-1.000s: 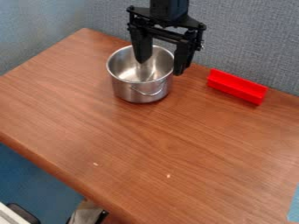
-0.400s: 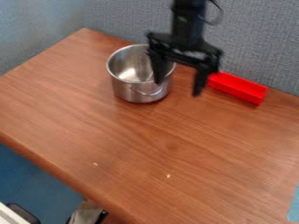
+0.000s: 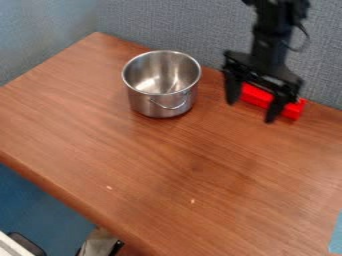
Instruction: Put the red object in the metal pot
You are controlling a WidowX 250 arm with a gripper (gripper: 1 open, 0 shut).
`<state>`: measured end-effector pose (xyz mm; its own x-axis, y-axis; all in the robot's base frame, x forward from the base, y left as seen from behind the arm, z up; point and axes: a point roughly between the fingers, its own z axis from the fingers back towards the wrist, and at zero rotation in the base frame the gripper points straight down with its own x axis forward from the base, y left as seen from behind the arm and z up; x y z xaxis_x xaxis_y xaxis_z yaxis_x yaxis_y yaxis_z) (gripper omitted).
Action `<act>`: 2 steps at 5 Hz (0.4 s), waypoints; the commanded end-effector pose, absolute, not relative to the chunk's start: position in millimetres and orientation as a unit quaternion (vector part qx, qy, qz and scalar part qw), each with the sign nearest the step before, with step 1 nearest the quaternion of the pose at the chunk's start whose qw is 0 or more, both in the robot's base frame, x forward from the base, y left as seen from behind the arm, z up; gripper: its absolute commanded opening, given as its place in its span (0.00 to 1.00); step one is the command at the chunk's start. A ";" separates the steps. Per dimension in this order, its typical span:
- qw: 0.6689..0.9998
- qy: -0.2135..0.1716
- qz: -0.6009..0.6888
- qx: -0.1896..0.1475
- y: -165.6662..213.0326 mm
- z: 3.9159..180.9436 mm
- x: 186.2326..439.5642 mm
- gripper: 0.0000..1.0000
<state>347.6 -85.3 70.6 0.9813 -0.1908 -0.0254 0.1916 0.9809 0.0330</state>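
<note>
Reach-to-grasp step: gripper [image 3: 259,98], jaws spread wide and empty, hovers close to the red object [image 3: 274,99] on the bench [image 3: 160,170]; next it must get around it, close, lift, and carry to the metal pot [image 3: 162,83].

Reddish-brown wood-grain table [image 3: 160,160] seen at an angle, grey-blue textured wall [image 3: 54,25] right behind it, blue floor [image 3: 27,200] down at the lower left, soft even light, a couple tiny pale specks on the tabletop
</note>
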 end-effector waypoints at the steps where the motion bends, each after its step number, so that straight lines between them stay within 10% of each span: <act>1: 0.987 -0.038 -0.151 0.032 -109.9 73.3 369.5 1.00; 2: 0.981 -0.059 -0.183 0.042 -97.2 79.5 387.9 0.00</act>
